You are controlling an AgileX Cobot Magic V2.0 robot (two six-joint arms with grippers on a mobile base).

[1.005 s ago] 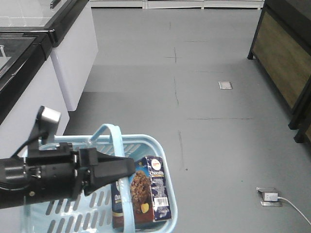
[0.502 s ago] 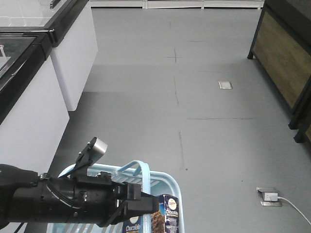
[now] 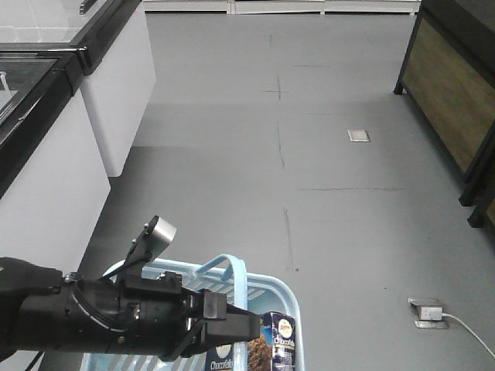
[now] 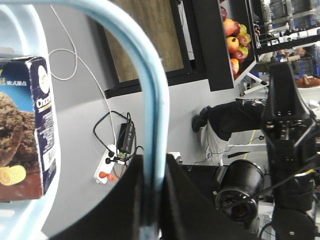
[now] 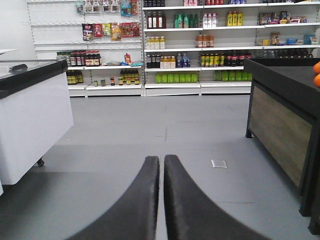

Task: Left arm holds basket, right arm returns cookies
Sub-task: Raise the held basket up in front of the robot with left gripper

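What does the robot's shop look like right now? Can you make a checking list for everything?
Surface: grey floor, smooth with thin seam lines.
Job's things: light blue basket held by its handle; cookies box stands inside it.
Clutter: power strip lying on the floor.
Grippers: left gripper shut on the basket handle; right gripper shut, holding nothing.
Cables: black cables at the power strip; white cable from a floor socket.
Surroundings: white freezer cabinets, dark wood-panelled stand, stocked shelves, fruit display.
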